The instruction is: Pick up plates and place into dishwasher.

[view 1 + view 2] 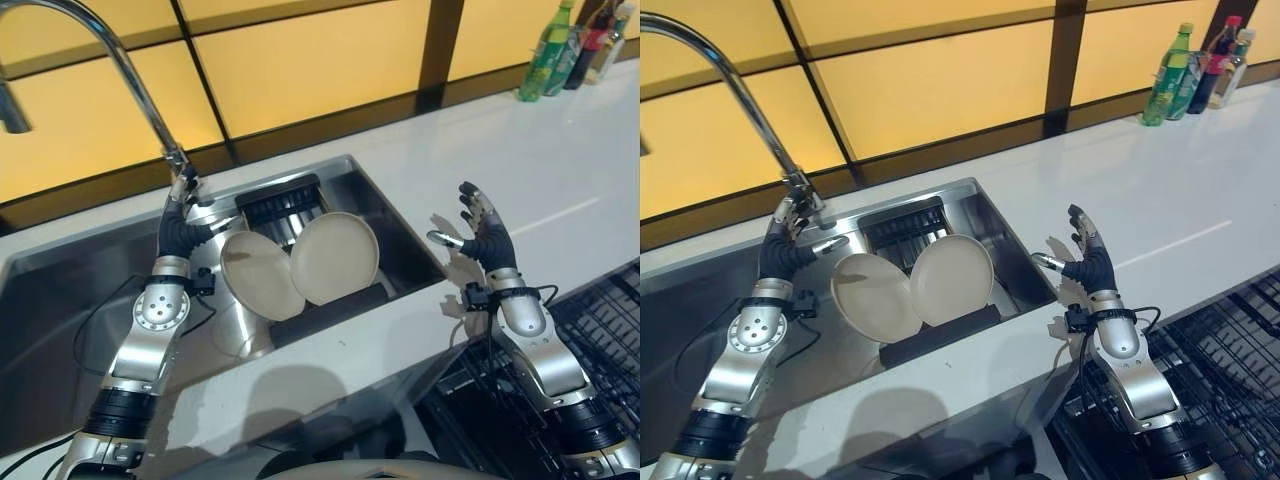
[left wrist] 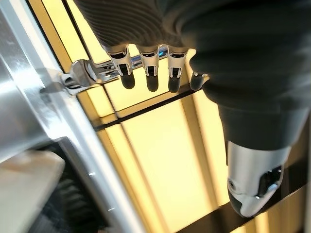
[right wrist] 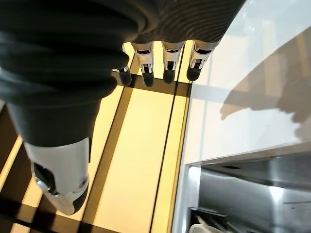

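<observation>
Two beige plates (image 1: 300,265) lean on edge in the sink (image 1: 60,300); left hand (image 1: 183,232) and right hand (image 1: 484,238) hover spread, holding nothing. A careless reach could topple them against the faucet (image 1: 110,70).

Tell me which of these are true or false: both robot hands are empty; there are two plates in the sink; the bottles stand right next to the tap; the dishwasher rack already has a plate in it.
1. Both hands are empty. True: the left hand and the right hand are open and hold nothing.
2. Two plates are in the sink. True: the left plate and the right plate lean upright in the sink.
3. The bottles stand beside the tap. False: the bottles are at the counter's far right, away from the tap.
4. The dishwasher rack holds a plate. False: no plate shows in the visible part of the dishwasher rack.
</observation>
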You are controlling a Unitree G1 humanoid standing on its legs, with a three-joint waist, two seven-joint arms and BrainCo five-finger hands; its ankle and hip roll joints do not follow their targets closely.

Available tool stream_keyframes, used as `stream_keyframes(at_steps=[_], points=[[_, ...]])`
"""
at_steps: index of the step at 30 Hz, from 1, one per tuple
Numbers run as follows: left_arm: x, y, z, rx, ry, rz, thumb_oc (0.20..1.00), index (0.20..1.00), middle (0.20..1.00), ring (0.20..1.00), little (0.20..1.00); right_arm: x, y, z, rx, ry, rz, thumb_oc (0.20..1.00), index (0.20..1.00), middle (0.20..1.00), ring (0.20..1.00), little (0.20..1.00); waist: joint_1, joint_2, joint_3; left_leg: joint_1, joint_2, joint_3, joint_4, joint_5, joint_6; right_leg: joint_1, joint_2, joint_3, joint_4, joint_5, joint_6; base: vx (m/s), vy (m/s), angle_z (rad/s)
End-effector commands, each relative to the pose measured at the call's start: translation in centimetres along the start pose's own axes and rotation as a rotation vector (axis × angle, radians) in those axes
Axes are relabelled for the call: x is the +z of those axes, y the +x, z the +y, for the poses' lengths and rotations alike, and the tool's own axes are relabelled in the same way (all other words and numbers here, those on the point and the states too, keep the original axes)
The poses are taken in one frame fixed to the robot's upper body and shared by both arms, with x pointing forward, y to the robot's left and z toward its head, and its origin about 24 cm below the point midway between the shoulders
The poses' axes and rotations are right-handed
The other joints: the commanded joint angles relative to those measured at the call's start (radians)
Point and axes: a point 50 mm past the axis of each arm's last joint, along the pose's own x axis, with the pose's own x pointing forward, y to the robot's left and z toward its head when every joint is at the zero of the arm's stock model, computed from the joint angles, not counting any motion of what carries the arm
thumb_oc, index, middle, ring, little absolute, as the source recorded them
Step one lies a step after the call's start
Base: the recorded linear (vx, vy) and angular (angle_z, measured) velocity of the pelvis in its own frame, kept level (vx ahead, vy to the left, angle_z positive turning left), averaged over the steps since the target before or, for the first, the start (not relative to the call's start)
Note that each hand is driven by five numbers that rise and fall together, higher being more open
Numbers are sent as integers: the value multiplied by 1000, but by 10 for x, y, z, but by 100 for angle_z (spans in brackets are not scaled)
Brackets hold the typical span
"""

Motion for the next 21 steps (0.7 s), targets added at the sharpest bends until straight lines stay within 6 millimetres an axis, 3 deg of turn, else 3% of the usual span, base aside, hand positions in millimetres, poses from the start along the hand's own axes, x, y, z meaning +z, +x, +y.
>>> stream_keyframes(at_steps=[1, 6, 12, 21], points=[[15, 15, 18, 69, 102, -92, 1000, 1000, 1000, 1000, 1000, 20, 5, -8, 6, 23, -110, 1000, 1000, 1000, 1000, 1000, -24, -21, -52, -98, 13, -15, 26, 61, -34, 93, 13, -75, -66, 29, -17, 169, 220, 8], [25, 29, 34, 125, 221, -126, 1000, 1000, 1000, 1000, 1000, 19, 4, -6, 26, 19, -100, 1000, 1000, 1000, 1000, 1000, -56, -10, -41, -58, -10, 30, 50, 6, -10, 46, -26, -71, -14, 27, 9, 166, 194, 1], [31, 34, 50, 149, 303, -146, 1000, 1000, 1000, 1000, 1000, 13, -2, -4, 42, 6, -76, 1000, 1000, 1000, 1000, 1000, -75, 1, -35, -38, -31, 58, 60, -23, 13, 22, -45, -53, 15, 27, 33, 112, 117, -24], [35, 40, 51, 77, 391, -151, 1000, 1000, 1000, 1000, 1000, 8, -8, -3, 55, 2, -60, 1000, 1000, 1000, 1000, 1000, -90, 16, -29, -31, -42, 70, 54, -37, 28, -10, -53, -37, 43, 23, 51, 42, 37, -4]])
